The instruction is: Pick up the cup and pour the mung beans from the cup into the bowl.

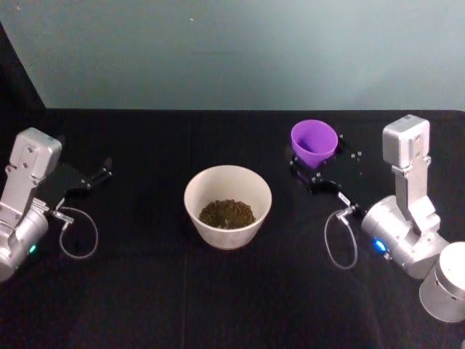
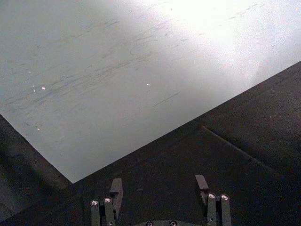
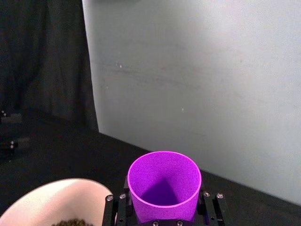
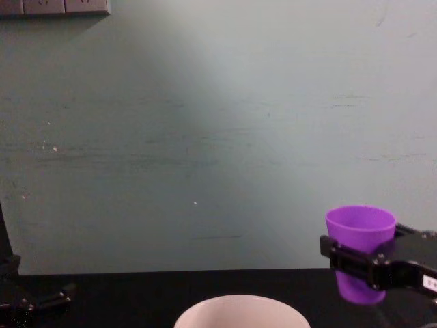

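Note:
My right gripper (image 1: 314, 173) is shut on the purple cup (image 1: 314, 142), which it holds upright above the table, right of and behind the bowl (image 1: 225, 234). The cup (image 3: 164, 183) looks bare inside in the right wrist view. In the chest view the black fingers (image 4: 355, 261) clamp the cup (image 4: 360, 229) around its middle. The pale bowl stands at the table's centre with the mung beans (image 1: 227, 213) heaped in its bottom. My left gripper (image 2: 160, 188) is open and holds nothing, parked at the far left (image 1: 98, 176).
A black cloth (image 1: 145, 291) covers the table, and a pale grey-green wall (image 1: 240, 51) rises behind its far edge. Loose cable loops hang beside both wrists (image 1: 78, 236) (image 1: 340, 243).

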